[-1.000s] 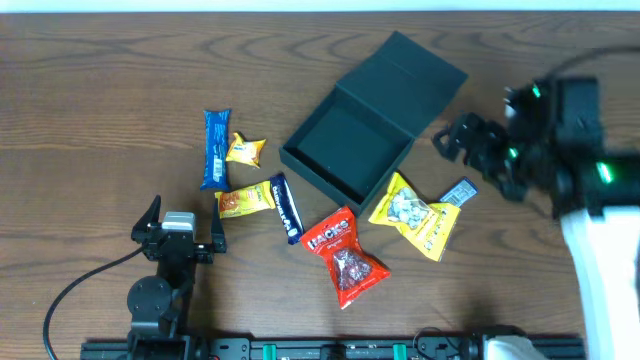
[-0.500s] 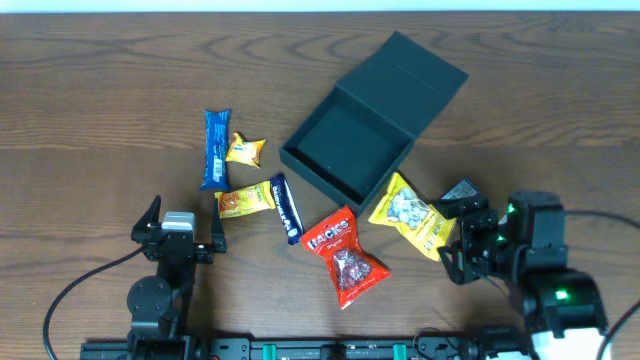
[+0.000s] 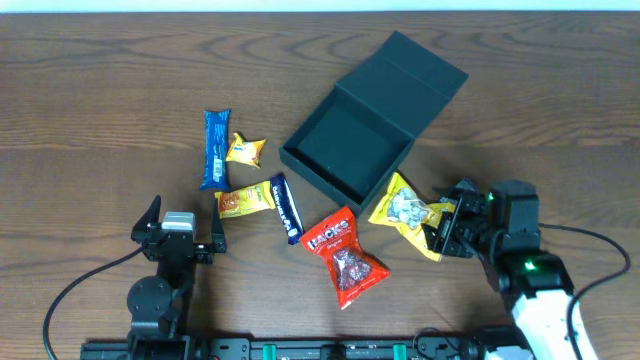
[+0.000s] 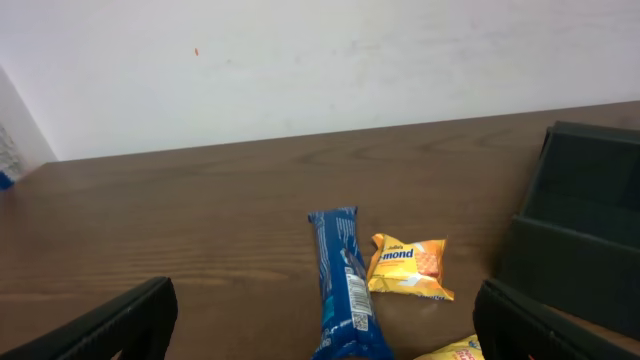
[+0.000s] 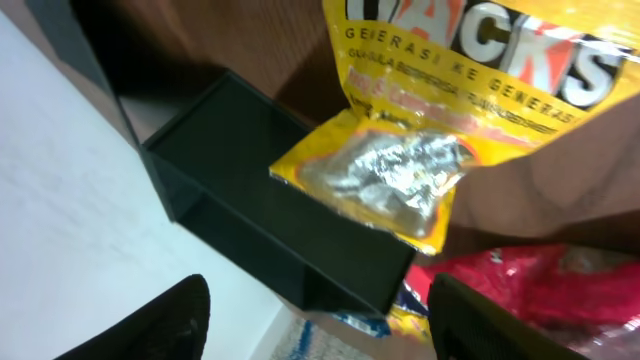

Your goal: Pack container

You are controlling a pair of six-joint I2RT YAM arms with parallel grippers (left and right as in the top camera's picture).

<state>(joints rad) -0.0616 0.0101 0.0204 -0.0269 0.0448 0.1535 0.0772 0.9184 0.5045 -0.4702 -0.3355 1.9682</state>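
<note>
The right gripper (image 3: 436,226) is seen with its jaws parted above the end of the yellow snack packet (image 3: 408,210) — no clamp on it can be made out. The container (image 3: 345,148) is found just beyond that packet, lid open. The left gripper (image 3: 183,222) is spread wide, nothing held — a blue bar (image 3: 214,148) lies ahead.

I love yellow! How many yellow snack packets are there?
3: small yellow packet beside the blue bar, medium yellow packet below, big yellow packet at the right gripper. Others may hide.
</note>
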